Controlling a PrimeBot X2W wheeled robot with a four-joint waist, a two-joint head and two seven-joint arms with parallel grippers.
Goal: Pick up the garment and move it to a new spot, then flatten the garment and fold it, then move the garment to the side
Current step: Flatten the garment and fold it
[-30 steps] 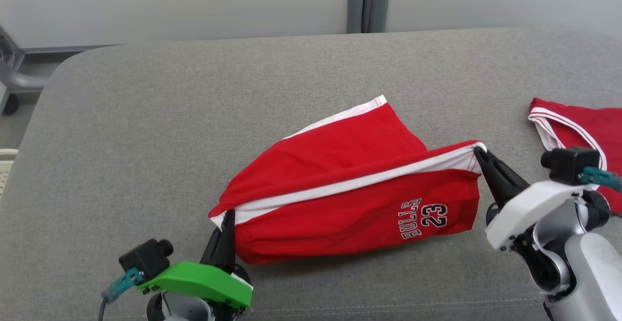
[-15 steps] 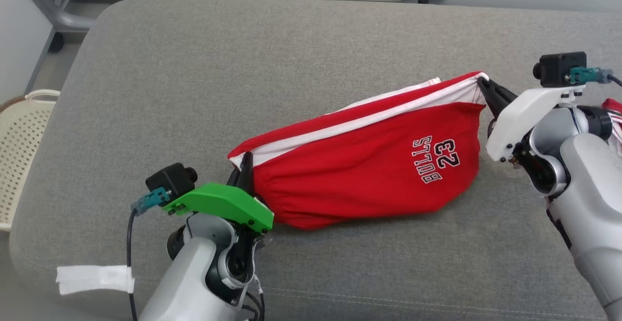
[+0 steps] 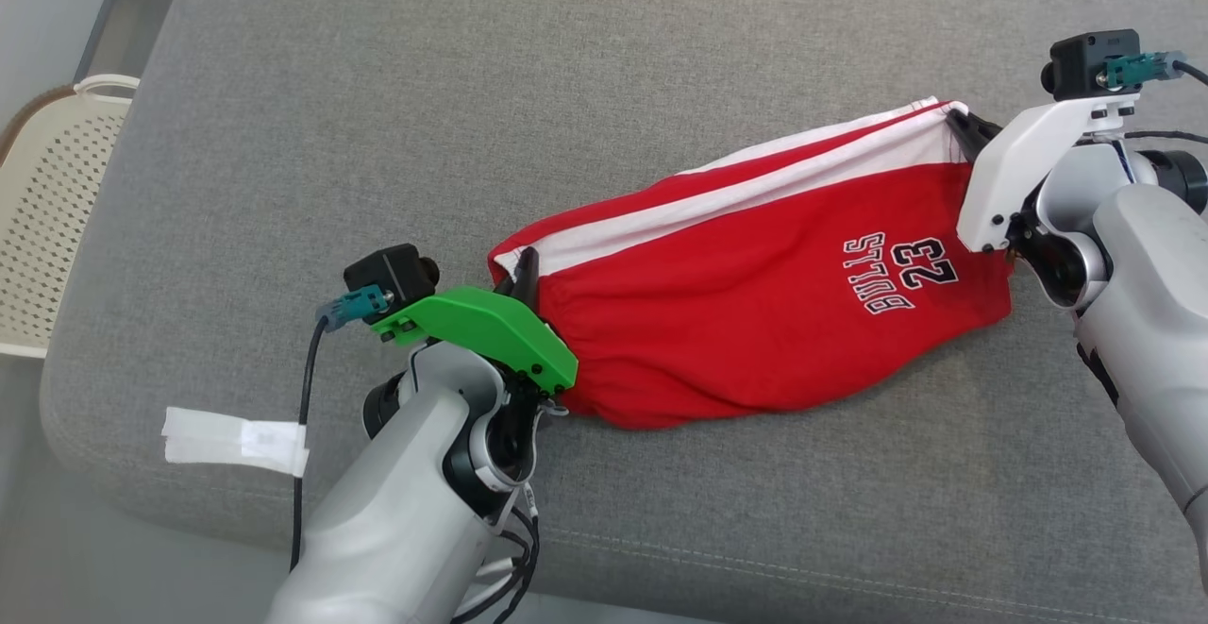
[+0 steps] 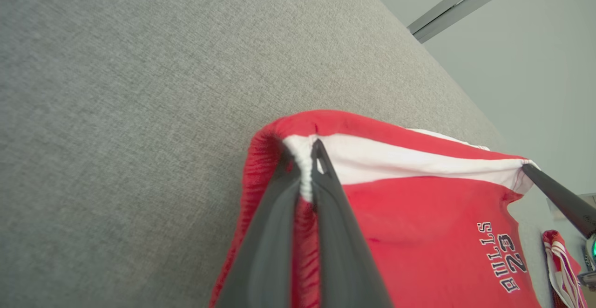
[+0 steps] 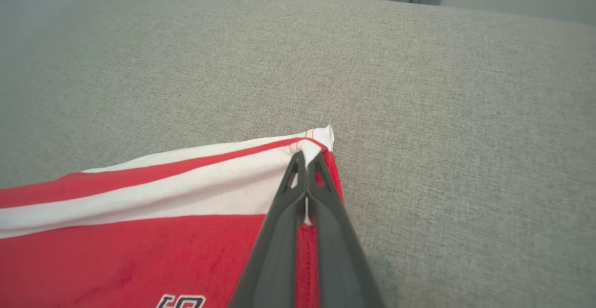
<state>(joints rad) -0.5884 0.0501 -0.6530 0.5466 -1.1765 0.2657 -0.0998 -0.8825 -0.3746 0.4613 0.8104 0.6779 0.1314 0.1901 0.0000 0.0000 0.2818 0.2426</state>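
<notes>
Head view: the red shorts [image 3: 755, 322] hang stretched between your arms over the grey cushion [image 3: 425, 86], and their lower fold sags toward it. Your left gripper [image 3: 525, 270] pinches the waistband corner, and your right gripper [image 3: 961, 119] pinches the hem corner at the white stripe. Hold both ends level and the top edge taut, so the cloth lands flat.

Left wrist view: the jaws are pressed together on gathered white elastic, with the bite close to the tips. Pull gently and avoid jerks.

Right wrist view: the fingers are clamped on the stitched corner, and only a little cloth shows past them. I'd lower both ends together, well inside the cushion's edge, before you release.
</notes>
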